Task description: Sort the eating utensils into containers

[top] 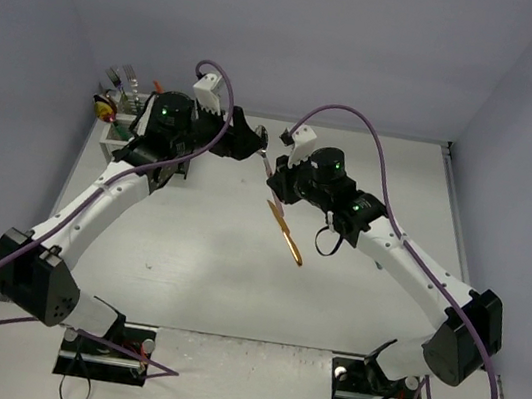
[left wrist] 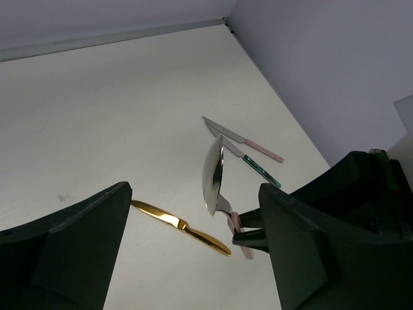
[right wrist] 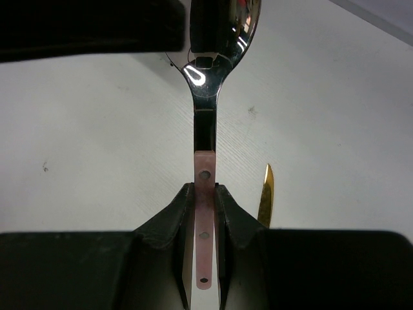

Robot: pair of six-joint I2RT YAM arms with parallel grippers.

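Note:
My right gripper is shut on the pink handle of a silver spoon, held in the air above the table's middle with its bowl pointing away from the wrist. In the top view, this spoon sits between the two wrists. My left gripper stands open, and the spoon's bowl hangs between its fingers, closer to the right one, touching neither. A gold knife lies flat on the table below. A white container with several utensils stands at the far left.
On the table beyond the spoon lie a pink-handled knife and a teal-handled knife, close to the right wall. The gold knife lies under the right gripper. Grey walls enclose the table on three sides.

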